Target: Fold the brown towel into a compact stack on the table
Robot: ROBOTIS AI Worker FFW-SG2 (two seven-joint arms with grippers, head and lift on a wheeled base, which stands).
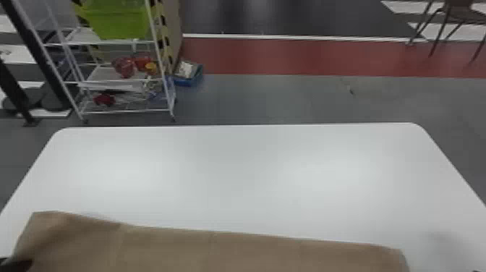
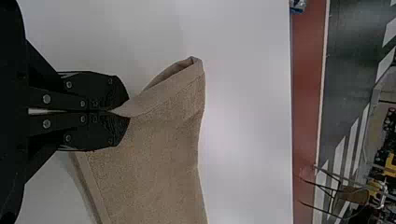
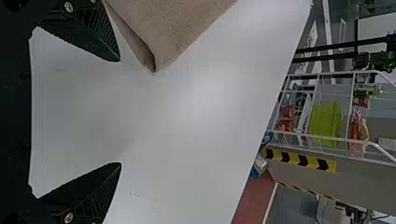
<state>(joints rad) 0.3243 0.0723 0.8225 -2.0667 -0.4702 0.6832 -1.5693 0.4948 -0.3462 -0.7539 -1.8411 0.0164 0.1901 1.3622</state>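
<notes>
Downward head view (wrist views nearer)

1 white rack holds 1 green bin; 1 red strip crosses the grey floor.

A white table with rounded far corners spanned the middle and lower part of the head view. The brown towel stretched along the bottom, lower left to lower right, most of it apparently resting there.
</notes>
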